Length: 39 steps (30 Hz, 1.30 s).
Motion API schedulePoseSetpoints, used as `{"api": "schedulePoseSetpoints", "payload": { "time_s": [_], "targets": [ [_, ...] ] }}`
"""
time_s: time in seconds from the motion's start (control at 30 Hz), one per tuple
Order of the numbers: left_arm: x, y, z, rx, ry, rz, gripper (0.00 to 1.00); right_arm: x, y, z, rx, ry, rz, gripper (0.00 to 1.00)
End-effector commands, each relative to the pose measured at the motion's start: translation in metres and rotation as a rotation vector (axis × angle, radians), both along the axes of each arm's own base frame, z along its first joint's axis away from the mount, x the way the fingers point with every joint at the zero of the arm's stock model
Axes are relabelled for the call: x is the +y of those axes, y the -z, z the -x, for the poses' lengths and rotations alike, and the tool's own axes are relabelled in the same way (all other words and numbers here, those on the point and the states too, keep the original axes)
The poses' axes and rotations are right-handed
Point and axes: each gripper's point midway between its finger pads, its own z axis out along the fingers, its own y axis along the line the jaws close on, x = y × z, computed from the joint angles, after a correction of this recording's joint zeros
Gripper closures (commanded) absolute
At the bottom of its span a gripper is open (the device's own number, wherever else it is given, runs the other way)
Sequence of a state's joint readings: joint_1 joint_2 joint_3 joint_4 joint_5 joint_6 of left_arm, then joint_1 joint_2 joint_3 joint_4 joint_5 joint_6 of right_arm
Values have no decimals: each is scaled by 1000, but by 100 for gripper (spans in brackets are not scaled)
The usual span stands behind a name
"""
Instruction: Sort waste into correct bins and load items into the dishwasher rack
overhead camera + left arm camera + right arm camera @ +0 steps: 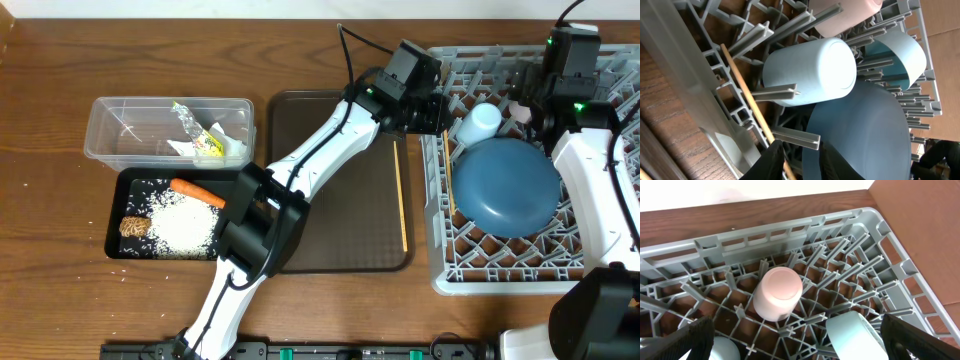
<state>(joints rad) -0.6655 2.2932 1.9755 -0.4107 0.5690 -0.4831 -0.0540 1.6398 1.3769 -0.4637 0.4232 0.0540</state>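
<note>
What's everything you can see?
table: 1, brown wood
rack: 1, grey, right
bowl: 1, dark blue, rack
light blue cup: 1, rack
pinkish cup: 1, rack
bowl: 1, pale blue, rack
brown tray: 1, middle
chopsticks: 2, wooden, brown tray and rack
tub: 1, clear, left
wrapper: 1, silver-yellow, tub
paper: 1, white, tub
black tray: 1, left
carrot: 1, orange, black tray
lump: 1, brown, black tray
rice: heap, white, black tray
left gripper: black, over rack
right gripper: black, over rack

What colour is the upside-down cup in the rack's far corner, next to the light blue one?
The cup is pale pinkish-white, clearest in the right wrist view.
</note>
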Motion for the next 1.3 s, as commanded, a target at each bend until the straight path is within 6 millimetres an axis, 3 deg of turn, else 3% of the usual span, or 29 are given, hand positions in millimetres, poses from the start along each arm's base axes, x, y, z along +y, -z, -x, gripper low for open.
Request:
{"api": "schedulePoseSetpoints", "payload": {
  "time_s": [0.0, 0.13, 0.2, 0.33, 0.5, 0.7, 0.73, 0.77, 1.07, 1.27],
  "targets": [
    [6, -30, -11, -53, -21, 32, 75, -3, -4, 1, -15, 24, -4, 1],
    [35, -66, -23, -94, -61, 44, 75, -3, -4, 1, -15, 24, -4, 1],
    [55, -72, -25, -98, -74, 11, 75, -3, -4, 1, -15, 24, -4, 1],
    [91, -49, -18, 6, -105, -106, 74, -3, -4, 1, -15, 24, -4, 1],
    [120, -2, -1, 119, -121, -283, 74, -3, -4, 1, -15, 24, -4, 1],
    [118, 20, -3, 112, -92, -298, 75, -3, -4, 1, -15, 24, -4, 1],
    [117, 25, -5, 104, -82, -300, 88, -3, -4, 1, -15, 24, -4, 1],
    [115, 32, -7, 103, -79, -302, 94, -3, -4, 1, -15, 24, -4, 1],
    [93, 81, 8, 253, 16, -209, 94, -3, -4, 1, -15, 24, -4, 1],
    [80, 83, 22, 337, 80, -118, 94, -3, -4, 1, -15, 24, -4, 1]
  ]
}}
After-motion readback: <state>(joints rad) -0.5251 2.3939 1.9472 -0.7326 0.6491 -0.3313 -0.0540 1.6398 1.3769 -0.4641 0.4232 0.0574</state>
